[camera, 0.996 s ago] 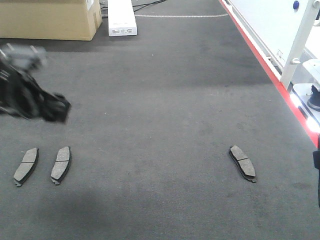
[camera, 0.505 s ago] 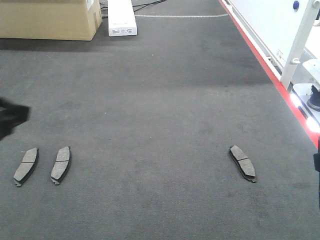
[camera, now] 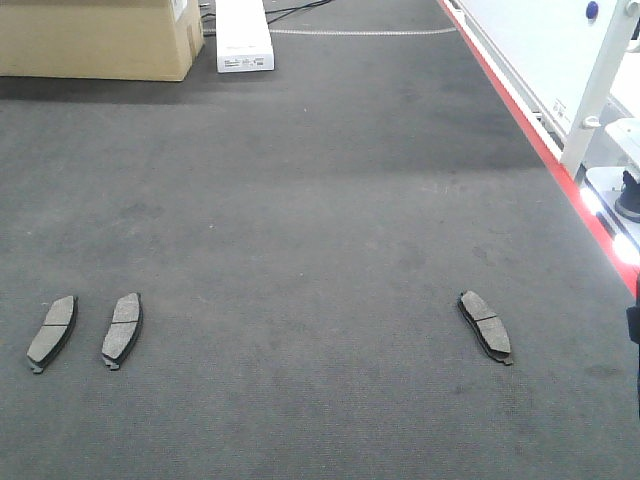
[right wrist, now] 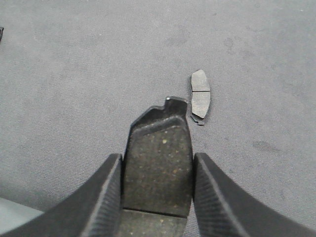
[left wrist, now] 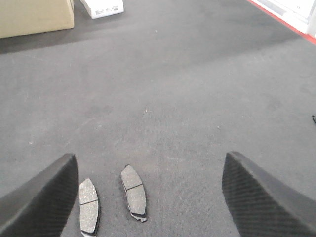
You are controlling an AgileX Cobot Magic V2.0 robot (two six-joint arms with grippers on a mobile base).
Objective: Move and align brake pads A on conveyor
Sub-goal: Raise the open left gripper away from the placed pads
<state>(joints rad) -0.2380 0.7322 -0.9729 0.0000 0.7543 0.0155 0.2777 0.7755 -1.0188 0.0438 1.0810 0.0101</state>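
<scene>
Right gripper (right wrist: pixel 157 197) clamped on stiff, dense brake pad (right wrist: pixel 157 168) by its long edges; left gripper (left wrist: pixel 148 197) spread wide above the conveyor (left wrist: pixel 197 98).

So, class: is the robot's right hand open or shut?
Shut: the right hand clamps a brake pad between its fingers in the wrist view.

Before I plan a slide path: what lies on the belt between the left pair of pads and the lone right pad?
Nothing: the front view shows bare conveyor between the left pair and the lone right pad.
</scene>
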